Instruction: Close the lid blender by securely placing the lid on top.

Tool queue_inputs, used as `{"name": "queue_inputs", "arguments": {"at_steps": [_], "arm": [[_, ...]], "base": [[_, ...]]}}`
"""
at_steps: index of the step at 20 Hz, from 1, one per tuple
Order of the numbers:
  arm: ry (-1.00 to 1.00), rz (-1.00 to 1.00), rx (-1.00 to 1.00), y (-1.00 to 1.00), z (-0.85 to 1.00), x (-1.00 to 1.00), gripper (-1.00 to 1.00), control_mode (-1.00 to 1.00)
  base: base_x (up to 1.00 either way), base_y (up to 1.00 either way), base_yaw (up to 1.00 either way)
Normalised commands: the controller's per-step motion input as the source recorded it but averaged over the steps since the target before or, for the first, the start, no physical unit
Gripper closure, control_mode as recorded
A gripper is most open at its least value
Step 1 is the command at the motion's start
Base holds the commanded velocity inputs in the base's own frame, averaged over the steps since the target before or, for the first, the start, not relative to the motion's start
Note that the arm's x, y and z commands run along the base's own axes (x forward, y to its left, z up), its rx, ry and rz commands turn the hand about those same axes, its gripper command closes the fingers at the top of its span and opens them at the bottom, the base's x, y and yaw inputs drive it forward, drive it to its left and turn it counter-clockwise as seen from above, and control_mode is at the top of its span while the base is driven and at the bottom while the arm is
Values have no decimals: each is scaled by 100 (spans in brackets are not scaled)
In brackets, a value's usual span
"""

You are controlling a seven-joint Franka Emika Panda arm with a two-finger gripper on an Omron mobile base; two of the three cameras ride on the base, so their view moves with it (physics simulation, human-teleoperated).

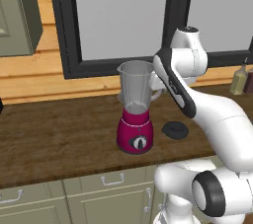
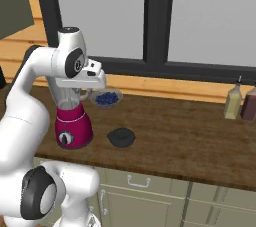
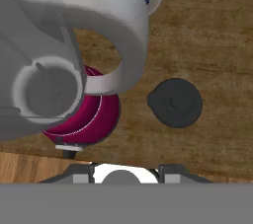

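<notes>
The blender (image 1: 134,128) stands on the wooden counter, its magenta-red base under a translucent grey jar (image 1: 136,86) whose mouth is uncovered. The black round lid (image 1: 175,130) lies flat on the counter just right of the base, apart from it. From the other side the blender (image 2: 73,127) and the lid (image 2: 121,137) show the same gap. My gripper (image 3: 126,171) hovers above, over the jar's handle side, open with nothing between its fingers. Seen from above, the jar (image 3: 49,90) is at the left and the lid (image 3: 175,102) at the right.
A small bowl of blueberries (image 2: 106,98) sits behind the blender near the wall. Two bottles (image 2: 232,102) stand at the far right of the counter (image 2: 190,136). A dark-framed window (image 1: 118,16) runs behind, and a wall cabinet (image 1: 17,16) hangs at the upper left.
</notes>
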Motion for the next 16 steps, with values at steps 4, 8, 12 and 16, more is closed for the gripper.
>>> {"name": "queue_inputs", "arguments": {"at_steps": [4,8,12,16], "arm": [[1,-4,4,-15,-14,-9,-100,-100],[16,0,0,-22,-44,3,-100,-100],[10,-1,1,-77,-78,4,-100,-100],[12,-5,3,-75,-93,19,-100,-100]], "base": [[0,0,0],[0,0,0],[0,0,0],[0,0,0]]}}
